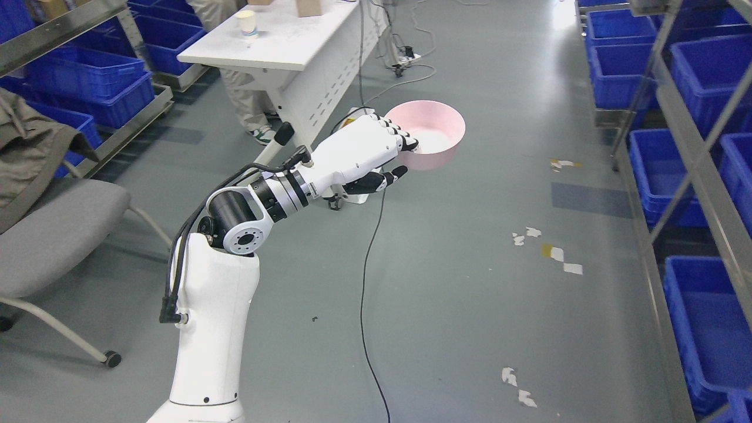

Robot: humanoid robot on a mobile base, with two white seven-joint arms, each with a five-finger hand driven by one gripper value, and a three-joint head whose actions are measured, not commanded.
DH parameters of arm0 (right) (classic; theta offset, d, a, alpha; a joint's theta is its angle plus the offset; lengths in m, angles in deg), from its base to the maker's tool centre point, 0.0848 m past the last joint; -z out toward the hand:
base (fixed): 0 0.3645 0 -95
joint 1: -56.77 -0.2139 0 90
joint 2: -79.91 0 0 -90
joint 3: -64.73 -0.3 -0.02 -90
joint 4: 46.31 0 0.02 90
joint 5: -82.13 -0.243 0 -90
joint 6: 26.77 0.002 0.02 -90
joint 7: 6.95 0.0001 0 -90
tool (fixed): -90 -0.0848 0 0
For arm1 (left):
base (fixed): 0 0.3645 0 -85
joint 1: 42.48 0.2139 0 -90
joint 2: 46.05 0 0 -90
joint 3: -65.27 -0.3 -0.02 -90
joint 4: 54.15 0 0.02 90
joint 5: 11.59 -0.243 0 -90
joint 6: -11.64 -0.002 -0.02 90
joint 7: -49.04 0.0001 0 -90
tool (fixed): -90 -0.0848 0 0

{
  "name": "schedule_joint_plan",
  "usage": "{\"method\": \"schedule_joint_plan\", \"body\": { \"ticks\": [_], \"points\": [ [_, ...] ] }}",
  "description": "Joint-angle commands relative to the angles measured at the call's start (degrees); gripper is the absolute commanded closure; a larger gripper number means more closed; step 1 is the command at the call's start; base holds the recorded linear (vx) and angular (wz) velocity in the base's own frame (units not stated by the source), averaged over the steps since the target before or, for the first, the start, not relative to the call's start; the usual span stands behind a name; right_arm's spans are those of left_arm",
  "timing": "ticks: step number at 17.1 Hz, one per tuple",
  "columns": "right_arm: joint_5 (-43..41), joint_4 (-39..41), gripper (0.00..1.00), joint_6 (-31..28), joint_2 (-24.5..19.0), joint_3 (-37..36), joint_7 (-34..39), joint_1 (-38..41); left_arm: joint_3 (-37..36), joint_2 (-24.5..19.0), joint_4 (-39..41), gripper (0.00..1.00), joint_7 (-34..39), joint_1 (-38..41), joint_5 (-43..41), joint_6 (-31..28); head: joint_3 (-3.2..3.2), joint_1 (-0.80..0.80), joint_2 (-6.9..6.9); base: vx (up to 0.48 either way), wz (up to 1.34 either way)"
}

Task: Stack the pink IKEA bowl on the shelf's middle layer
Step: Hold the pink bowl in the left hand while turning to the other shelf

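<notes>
One left hand (pixel 376 154) grips one pink bowl (pixel 433 136) above the floor (pixel 458 282).

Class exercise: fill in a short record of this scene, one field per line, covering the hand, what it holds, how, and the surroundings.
working hand: left hand, arm entering from lower left
held object: pink bowl, upright, in mid-air over the floor
grip: fingers over the near rim, thumb below
right side: shelf with blue bins
left side: grey chair, white table with a paper cup
floor: black cable
right hand: out of view
</notes>
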Motion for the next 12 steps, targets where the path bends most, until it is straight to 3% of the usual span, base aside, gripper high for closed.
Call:
{"method": "schedule_joint_plan", "body": {
  "ticks": [1, 5, 12],
  "points": [
    [0.0, 1.0, 0.0, 0.0, 1.0, 0.0, 0.0, 0.9, 2.6, -1.0, 2.3, 0.98, 0.0, 0.5, 0.6, 0.0, 0.0, 0.0, 0.0, 0.259, 0.59],
    [0.0, 1.0, 0.0, 0.0, 1.0, 0.0, 0.0, 0.9, 2.6, -1.0, 2.6, 0.98, 0.0, 0.5, 0.7, 0.0, 0.0, 0.0, 0.0, 0.257, 0.24],
    [0.0, 1.0, 0.0, 0.0, 1.0, 0.0, 0.0, 0.9, 2.4, -1.0, 2.6, 0.98, 1.2, 0.5, 1.0, 0.0, 0.0, 0.0, 0.0, 0.304, -0.14]
  ]
}}
